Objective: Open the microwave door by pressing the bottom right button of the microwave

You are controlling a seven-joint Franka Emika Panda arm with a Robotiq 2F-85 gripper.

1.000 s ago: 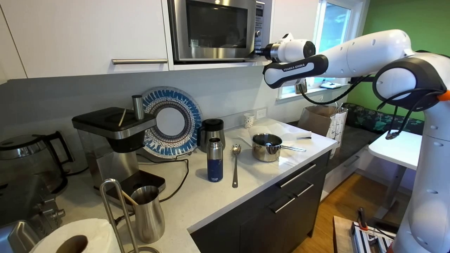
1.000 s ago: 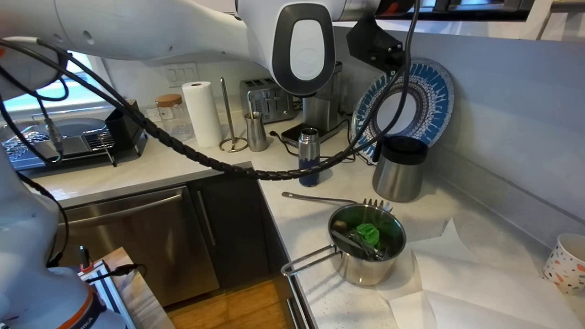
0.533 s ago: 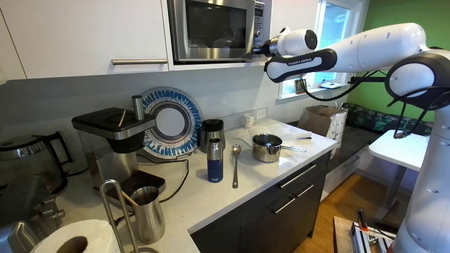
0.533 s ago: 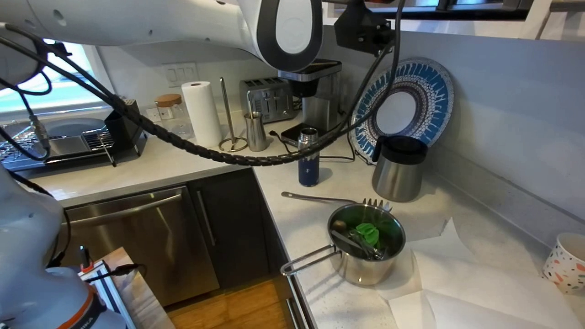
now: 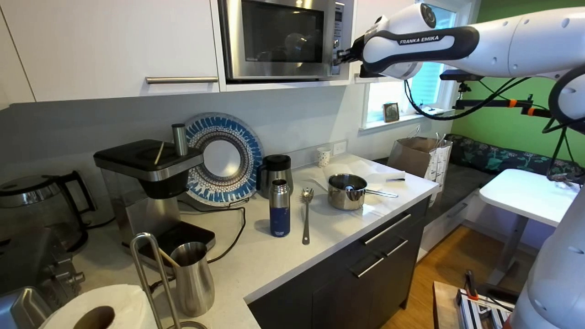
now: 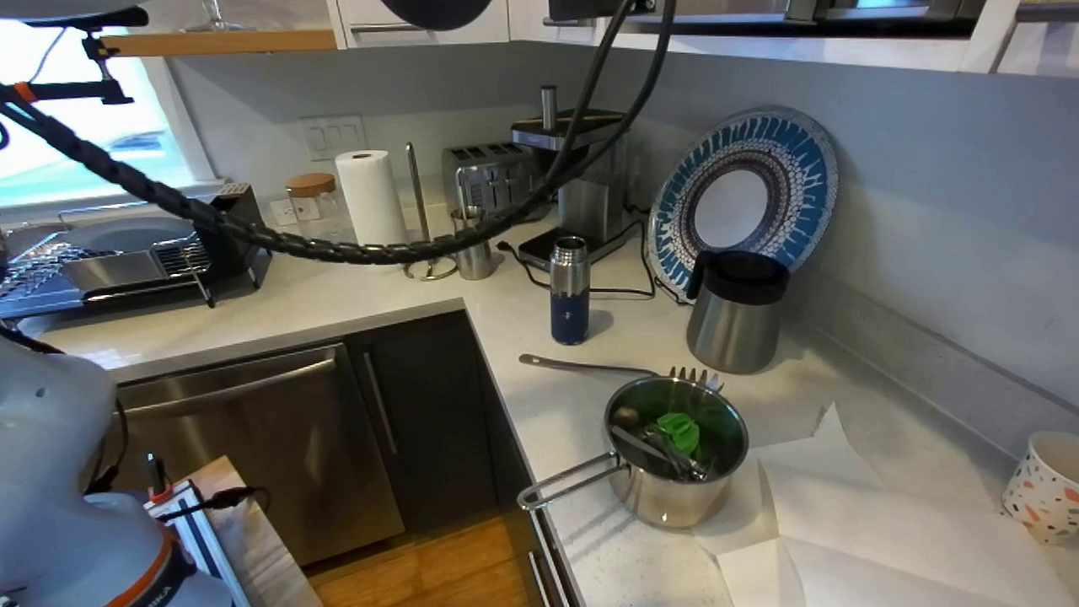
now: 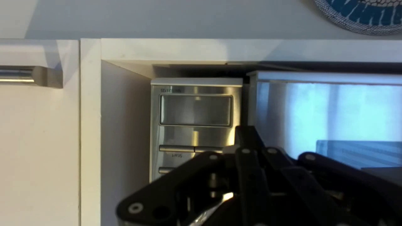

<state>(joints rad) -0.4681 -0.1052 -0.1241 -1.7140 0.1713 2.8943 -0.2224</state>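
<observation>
The claw [image 7: 249, 138], its 2 fingers [image 7: 252, 180] pressed together, is just beside the microwave door [image 5: 281, 39]; contact unclear.

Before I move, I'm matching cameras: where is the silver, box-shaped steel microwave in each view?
In an exterior view: microwave, top centre, upper edge cut off.
In an exterior view: microwave, top right, only its lower part showing.
Wrist view: microwave, centre to right edge, upside down.
Shared landmark: the round plate with a blue-patterned rim.

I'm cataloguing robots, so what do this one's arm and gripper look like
The arm is white with rounded segments, dark trim lettered FRANKA EMIKA, and ridged black cables. The gripper is black, with jointed links and pale round screw heads.
</observation>
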